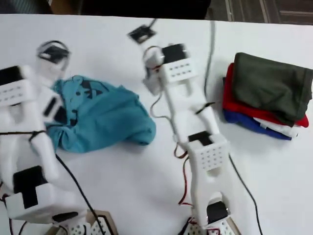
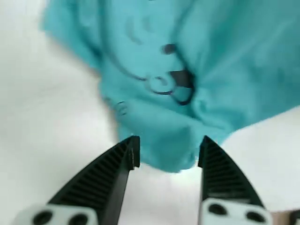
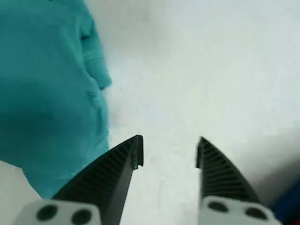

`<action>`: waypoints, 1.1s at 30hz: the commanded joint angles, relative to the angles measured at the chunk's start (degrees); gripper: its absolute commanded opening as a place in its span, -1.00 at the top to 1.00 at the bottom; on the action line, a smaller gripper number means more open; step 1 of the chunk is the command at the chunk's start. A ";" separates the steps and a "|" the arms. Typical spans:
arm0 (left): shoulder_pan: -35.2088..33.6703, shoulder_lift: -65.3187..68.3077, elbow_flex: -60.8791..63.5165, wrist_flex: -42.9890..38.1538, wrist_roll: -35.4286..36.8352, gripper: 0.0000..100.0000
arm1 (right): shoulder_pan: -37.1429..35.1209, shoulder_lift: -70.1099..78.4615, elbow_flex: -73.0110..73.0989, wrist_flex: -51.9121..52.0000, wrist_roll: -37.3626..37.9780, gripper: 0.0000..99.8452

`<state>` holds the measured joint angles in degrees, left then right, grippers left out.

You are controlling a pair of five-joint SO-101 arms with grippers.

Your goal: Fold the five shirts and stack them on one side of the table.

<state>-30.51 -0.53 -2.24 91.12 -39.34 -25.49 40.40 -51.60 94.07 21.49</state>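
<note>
A teal shirt (image 1: 105, 117) with a dark print lies crumpled on the left half of the white table (image 1: 122, 186). My left gripper (image 2: 168, 152) is open just above the table, with a low edge of the teal shirt (image 2: 187, 56) reaching between its fingertips. In the high view the left gripper (image 1: 56, 111) sits at the shirt's left edge. My right gripper (image 3: 168, 150) hangs open over bare table, with nothing in it, beside the teal shirt (image 3: 42, 93). The right arm (image 1: 178, 68) stretches up the table's middle. Folded shirts (image 1: 266, 95) are stacked at the right, olive on top of red, white and blue.
Cables (image 1: 185, 181) trail along the right arm and across the table's front. The right arm's black wrist camera is held up near the far edge. Bare tabletop lies between the teal shirt and the stack.
</note>
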 commanded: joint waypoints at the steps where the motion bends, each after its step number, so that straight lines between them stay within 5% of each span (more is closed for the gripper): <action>1: -7.74 -3.16 -6.90 0.70 -0.44 0.56 | -4.09 -4.35 -1.67 -5.49 -0.26 0.39; 14: -26.64 -2.90 -8.84 0.62 -6.95 0.56 | -16.31 10.68 -2.29 -13.85 -6.07 0.39; 18: -28.04 -2.90 -8.84 0.53 -7.03 0.56 | -16.66 12.09 -2.29 -8.84 -5.71 0.49; 22: -27.87 -2.90 -8.84 0.26 -6.95 0.56 | -16.48 12.09 -2.29 -2.42 -5.98 1.00; 33: -27.69 -2.81 -8.84 0.18 -7.03 0.56 | -12.00 1.01 10.55 4.00 -1.58 0.96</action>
<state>-58.02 -0.62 -8.48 91.38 -45.67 -39.47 50.33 -45.98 96.88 17.10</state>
